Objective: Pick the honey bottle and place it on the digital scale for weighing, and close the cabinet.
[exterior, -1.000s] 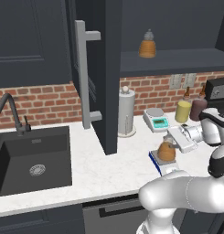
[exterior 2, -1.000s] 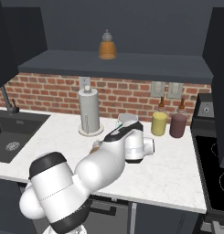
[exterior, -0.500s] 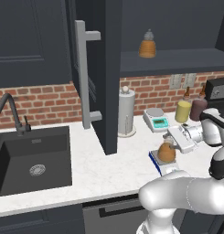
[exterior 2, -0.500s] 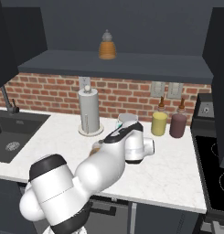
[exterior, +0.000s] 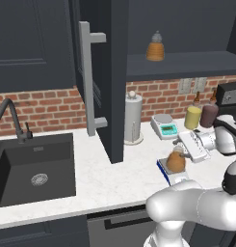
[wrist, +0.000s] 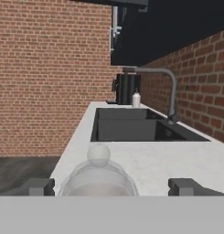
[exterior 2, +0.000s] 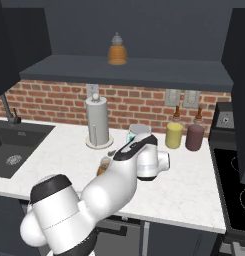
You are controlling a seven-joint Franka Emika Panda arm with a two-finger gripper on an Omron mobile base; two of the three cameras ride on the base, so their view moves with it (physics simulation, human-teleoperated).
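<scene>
Honey bottle standing upright on digital scale, near front edge of white marble surface; scale's blue body and white front panel visible below the bottle. Same bottle partly hidden behind the arm in right base view. Gripper level with the bottle's cap, reaching in horizontally from the right. In hand view, bottle's whitish cap and rounded shoulder sitting between the two dark fingers, a clear gap showing on each side, so fingers spread wide and not touching the bottle. Cabinet door standing open, edge-on toward the camera, long grey bar handle on its face; neighbouring cabinet door closed at left. Ribbed beehive-shaped orange bottle upright on the open cabinet shelf, also seen in right base view. White scale with teal display against the brick backsplash, well behind the digital scale. Paper towel roll upright just left of that white scale. Yellow jar and dark maroon jar side by side at the wall. Black sink with dark faucet at far left of the surface.
</scene>
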